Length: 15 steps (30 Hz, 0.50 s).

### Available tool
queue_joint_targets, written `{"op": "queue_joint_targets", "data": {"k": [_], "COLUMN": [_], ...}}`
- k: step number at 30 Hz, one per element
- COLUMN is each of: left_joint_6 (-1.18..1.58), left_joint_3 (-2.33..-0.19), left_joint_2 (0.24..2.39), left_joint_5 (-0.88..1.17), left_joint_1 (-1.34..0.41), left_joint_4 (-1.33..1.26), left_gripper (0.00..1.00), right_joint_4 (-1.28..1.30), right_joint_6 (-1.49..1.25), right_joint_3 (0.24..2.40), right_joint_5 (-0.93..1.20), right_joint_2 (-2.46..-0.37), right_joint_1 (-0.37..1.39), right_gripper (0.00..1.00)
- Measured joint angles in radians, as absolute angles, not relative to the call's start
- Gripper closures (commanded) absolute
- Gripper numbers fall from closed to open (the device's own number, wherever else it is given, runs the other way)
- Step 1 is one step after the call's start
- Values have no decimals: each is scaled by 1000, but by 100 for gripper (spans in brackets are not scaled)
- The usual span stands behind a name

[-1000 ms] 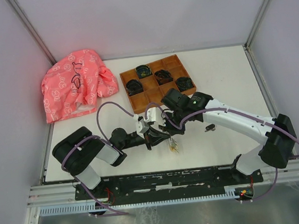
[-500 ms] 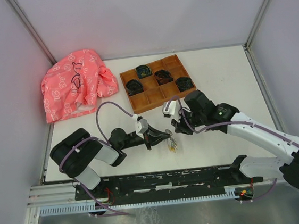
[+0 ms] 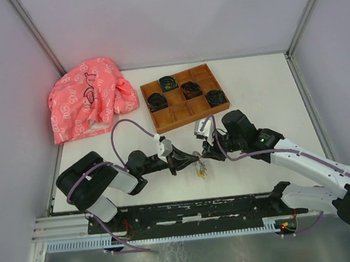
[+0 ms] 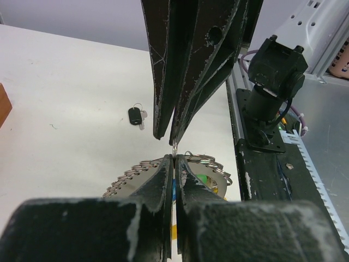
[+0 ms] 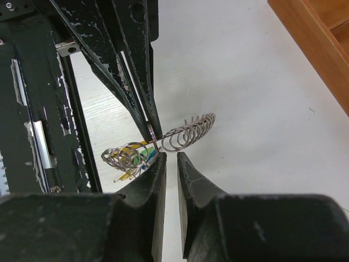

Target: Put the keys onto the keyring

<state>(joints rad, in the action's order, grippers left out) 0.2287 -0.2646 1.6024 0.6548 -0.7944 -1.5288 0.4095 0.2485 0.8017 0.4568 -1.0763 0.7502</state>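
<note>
My left gripper (image 4: 174, 159) is shut on the keyring (image 4: 210, 164), pinching a thin grey ring wire well above the table. The keyring's chain of small rings (image 5: 188, 134) fans out to both sides, with the green tag (image 5: 137, 155) and yellow tag (image 5: 126, 148) hanging beneath. A sliver of blue (image 5: 151, 155) shows beside the tags. My right gripper (image 5: 169, 158) is open a narrow gap with nothing in it, its tips just short of the ring and facing the left fingers (image 5: 136, 82). A ring with a black fob and silver keys lies flat on the table beyond.
A wooden tray (image 3: 172, 114) with dark coiled bundles stands at the back centre. A crumpled pink cloth (image 3: 87, 99) lies at the back left. The black base rail (image 3: 190, 212) runs along the near edge.
My right gripper has opened a little and turned beside the keyring, its arm swinging nearer the front edge. The left gripper still holds the ring in place.
</note>
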Motion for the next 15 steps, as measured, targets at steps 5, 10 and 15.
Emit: {"op": "queue_joint_targets", "data": {"k": [5,10,15], "left_joint_6": [229,229,229], "left_joint_3": [-263,-263,-263], "left_joint_2": [1601,1601,1601], "left_joint_5": [653,653,653], "left_joint_1": [-794,-794,-794], "left_joint_4": [-1529,-1529,-1529], "left_gripper": [97,97,97], "right_joint_4": [401,402,398], "right_joint_6": [244,243,243], "right_joint_3": [795,795,794], "right_joint_5": [486,498,509], "right_joint_2": [-1076,-1076,-1076], "right_joint_1": [748,746,746], "right_gripper": [79,79,80]}}
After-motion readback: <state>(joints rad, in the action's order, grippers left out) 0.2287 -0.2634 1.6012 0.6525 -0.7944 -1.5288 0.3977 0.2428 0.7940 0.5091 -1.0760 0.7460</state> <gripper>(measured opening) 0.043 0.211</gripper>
